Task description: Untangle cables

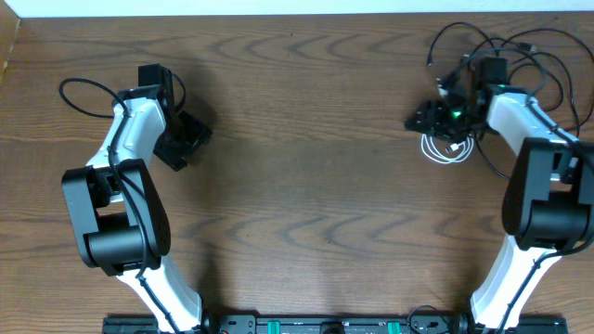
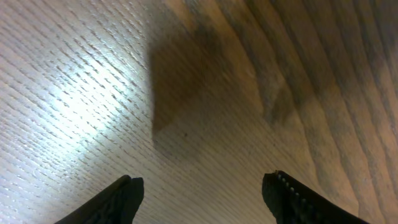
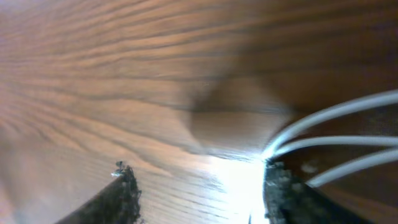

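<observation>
A small white cable point(image 1: 447, 148) lies coiled on the wooden table point(image 1: 306, 186) at the right. Long black cables point(image 1: 520, 51) sprawl in loose loops behind it, near the far right corner. My right gripper point(image 1: 424, 117) hangs just left of the white coil. In the right wrist view it point(image 3: 198, 168) is open, with white cable between the fingers. Three white cable strands point(image 3: 360, 140) run off to the right past its right finger; I cannot tell whether they touch it. My left gripper point(image 1: 190, 139) is far away on the left side, open point(image 2: 204, 179) over bare wood and holding nothing.
A thin black wire loop point(image 1: 79, 97) hangs out from the left arm's wrist. The table's far edge point(image 1: 278, 15) runs along the top. The arm bases point(image 1: 325, 325) stand along the front edge.
</observation>
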`<state>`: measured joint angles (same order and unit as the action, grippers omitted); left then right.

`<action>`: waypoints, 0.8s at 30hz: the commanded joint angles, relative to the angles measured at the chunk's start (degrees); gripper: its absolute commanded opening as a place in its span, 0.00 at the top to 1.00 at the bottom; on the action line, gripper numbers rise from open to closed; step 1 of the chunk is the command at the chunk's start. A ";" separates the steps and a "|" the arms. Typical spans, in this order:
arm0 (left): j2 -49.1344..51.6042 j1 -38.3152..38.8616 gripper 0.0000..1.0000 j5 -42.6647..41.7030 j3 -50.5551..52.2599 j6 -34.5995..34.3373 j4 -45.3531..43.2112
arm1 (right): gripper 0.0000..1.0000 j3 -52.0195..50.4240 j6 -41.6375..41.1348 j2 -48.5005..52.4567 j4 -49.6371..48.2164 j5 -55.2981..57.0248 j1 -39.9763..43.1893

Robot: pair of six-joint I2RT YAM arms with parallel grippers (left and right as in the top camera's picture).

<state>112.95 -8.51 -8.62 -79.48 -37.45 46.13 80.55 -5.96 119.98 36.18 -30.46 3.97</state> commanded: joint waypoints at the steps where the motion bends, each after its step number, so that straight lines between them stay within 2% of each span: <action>1: 0.63 0.13 0.23 1.84 0.42 0.39 0.33 | 0.01 -0.26 0.90 -0.09 -0.46 9.70 -2.93; 7: 0.63 0.13 0.20 1.79 0.42 0.37 0.33 | 0.01 -0.28 0.90 -0.09 -0.85 11.76 -5.70; 9: 0.63 0.13 0.02 1.79 0.42 0.35 0.31 | 0.01 -0.33 0.90 -0.09 -1.46 11.78 -6.25; 13: 0.63 0.13 0.02 1.79 0.42 0.35 0.31 | 0.01 -0.33 0.92 -0.09 -4.61 13.05 -6.82; 24: 0.63 0.13 0.02 1.79 0.42 0.35 0.31 | 0.01 -0.33 0.70 -0.09 -4.68 15.98 -6.86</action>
<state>112.95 -8.51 -7.97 -79.48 -37.45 46.13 80.88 -5.41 118.87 31.62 -15.59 -2.72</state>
